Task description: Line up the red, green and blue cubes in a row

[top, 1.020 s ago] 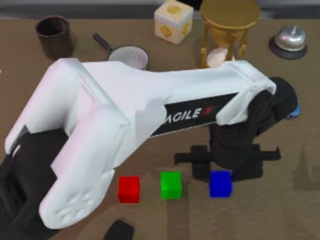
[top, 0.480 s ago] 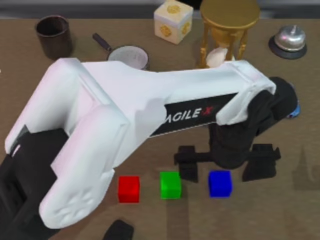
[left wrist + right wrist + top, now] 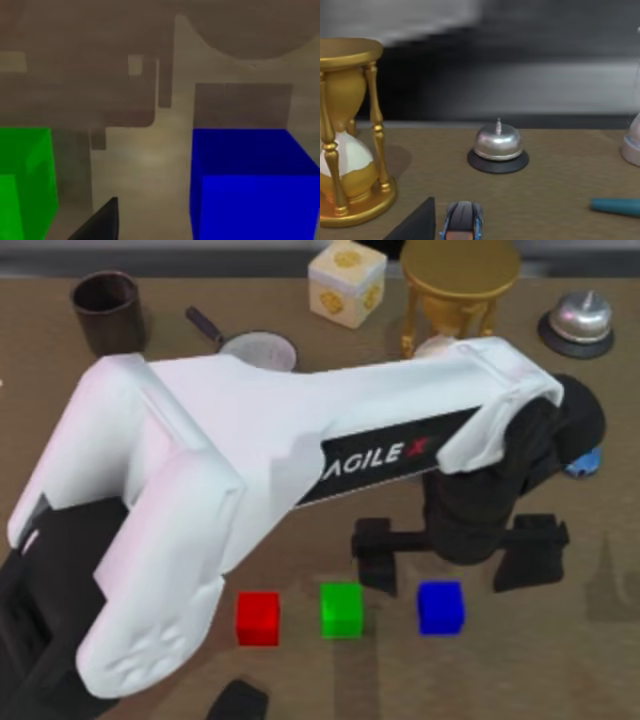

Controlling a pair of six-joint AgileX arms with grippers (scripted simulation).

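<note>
Three small cubes sit in a row near the table's front edge: the red cube [image 3: 258, 618], the green cube [image 3: 341, 610] and the blue cube [image 3: 440, 607]. My left gripper [image 3: 452, 555] hovers just behind and above the blue cube, open, with its fingers spread wide and nothing between them. In the left wrist view the blue cube [image 3: 255, 185] and the green cube [image 3: 22, 185] lie below, with one dark finger [image 3: 100, 225] between them. My right arm does not show in the top view. Its wrist view shows one finger [image 3: 417, 222] far off-centre, holding nothing.
Along the back stand a dark cup [image 3: 108, 312], a small frying pan, a cream cube with gold emblems [image 3: 346, 282], a gold hourglass [image 3: 458, 290] and a desk bell [image 3: 580, 320]. A small blue toy car [image 3: 583, 462] lies right of the left wrist.
The left gripper, closed around the blue cube a second ago, has opened and lifted slightly back. The blue cube stays on the table in line with the others.
</note>
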